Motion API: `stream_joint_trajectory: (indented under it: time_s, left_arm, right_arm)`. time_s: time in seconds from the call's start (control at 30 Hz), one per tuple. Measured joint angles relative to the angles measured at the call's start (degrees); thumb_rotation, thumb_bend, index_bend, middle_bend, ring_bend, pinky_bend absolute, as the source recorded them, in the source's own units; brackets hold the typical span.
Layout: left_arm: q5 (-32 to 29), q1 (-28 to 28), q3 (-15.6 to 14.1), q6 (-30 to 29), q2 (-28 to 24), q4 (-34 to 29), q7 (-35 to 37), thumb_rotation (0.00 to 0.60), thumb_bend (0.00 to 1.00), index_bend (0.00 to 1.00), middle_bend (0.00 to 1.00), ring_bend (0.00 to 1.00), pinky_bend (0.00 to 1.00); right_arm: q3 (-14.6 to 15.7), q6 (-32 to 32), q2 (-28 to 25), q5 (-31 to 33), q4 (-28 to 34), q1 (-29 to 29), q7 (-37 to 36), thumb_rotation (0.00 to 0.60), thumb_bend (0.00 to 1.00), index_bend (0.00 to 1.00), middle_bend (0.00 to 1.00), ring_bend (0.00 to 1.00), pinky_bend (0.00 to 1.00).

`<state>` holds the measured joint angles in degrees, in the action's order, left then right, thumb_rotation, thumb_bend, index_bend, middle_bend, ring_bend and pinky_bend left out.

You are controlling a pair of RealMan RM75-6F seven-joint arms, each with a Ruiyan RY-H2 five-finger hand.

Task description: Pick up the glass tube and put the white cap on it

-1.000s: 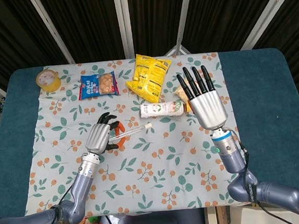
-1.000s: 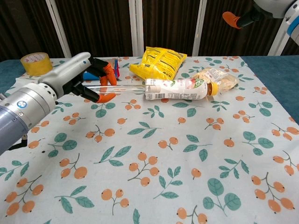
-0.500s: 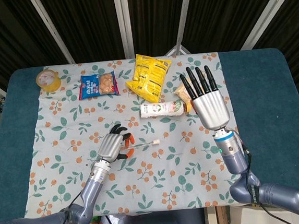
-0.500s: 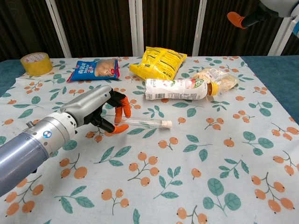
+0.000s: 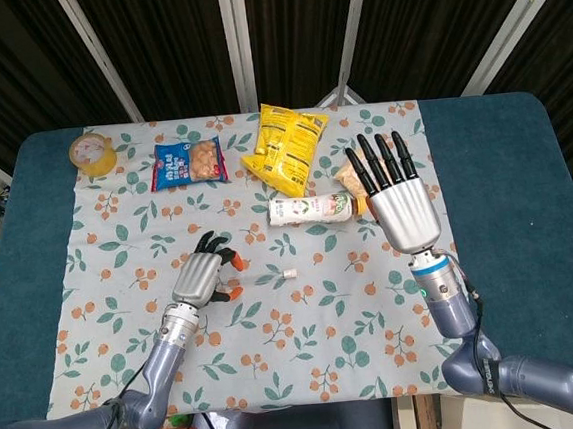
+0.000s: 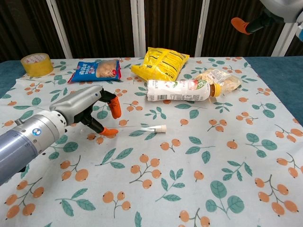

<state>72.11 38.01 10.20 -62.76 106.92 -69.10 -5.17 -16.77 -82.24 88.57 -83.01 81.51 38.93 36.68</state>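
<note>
a: item one, glass tube (image 6: 137, 128). location to be entered.

b: recorded as lying flat on the floral tablecloth (image 5: 308, 343), near the middle, just in front of the drink bottle (image 6: 179, 90) but apart from it. its long axis is set left to right across the table. the white cap (image 6: 161, 128) is seen at the tube's right end, apparently already seated, though the joint is too small to be confirmed.

a: which way is it pointed?

b: capped end toward the robot's right, the other end toward the left hand (image 6: 90, 111). the clear body is barely made out in the head view; only the cap (image 5: 290, 273) is plainly read there.

a: left hand, state?

b: fingers spread and slightly curled, nothing held; the orange fingertips (image 6: 115, 110) are placed just beside the tube's left end, and contact cannot be confirmed. it is judged to be placed there for a grasp of, or release from, the tube.

a: right hand?

b: right hand (image 5: 397, 197) raised above the table's right side, fingers straight and fanned, nothing held; probably kept clear in reserve.

a: other stock?

b: yellow chip bag (image 5: 285, 146), blue snack packet (image 5: 188, 163), clear snack packet (image 6: 215, 78), tape roll (image 5: 92, 152), all toward the far edge, well apart from the tube.
</note>
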Motion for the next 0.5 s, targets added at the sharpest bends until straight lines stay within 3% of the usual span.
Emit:
stream_joint_trajectory:
  time_s: [0.33, 0.5]
  left_arm:
    - [-2.32, -2.02, 1.36, -1.26, -4.5, -6.55, -2.86, 0.6, 0.24, 0.42, 0.28, 0.08, 0.0]
    - [-2.79, -3.82, 2.33, -3.69, -7.96, -11.96, -2.59, 0.6, 0.24, 0.07, 0.16, 0.01, 0.0]
  right_arm:
    - [0.77, -0.44, -1.29, 0.27, 3.55, -1.62, 0.5, 0.6, 0.4, 0.0, 0.0, 0.0, 0.0]
    - [1.79, -1.41, -2.97, 1.39, 7.98, -4.36, -0.21, 0.6, 0.28, 0.0, 0.0, 0.0, 0.0]
